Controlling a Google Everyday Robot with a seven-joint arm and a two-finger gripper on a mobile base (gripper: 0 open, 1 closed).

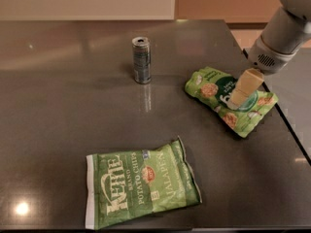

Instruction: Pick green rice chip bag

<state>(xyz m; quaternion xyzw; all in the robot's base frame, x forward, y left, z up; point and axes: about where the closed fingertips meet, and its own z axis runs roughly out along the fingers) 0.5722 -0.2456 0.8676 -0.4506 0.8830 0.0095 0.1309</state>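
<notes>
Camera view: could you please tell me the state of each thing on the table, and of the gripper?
Green rice chip bag: lying flat, printed face up, near the right edge of the table.
Gripper: angled down over the middle of the green rice chip bag, tip at its dark round patch; contact unclear.
Kettle potato chips bag: lying flat, label up, near the front edge.
Can: standing upright.

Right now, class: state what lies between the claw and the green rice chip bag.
Nothing: in the camera view the claw overlaps the middle of the green rice chip bag.
</notes>
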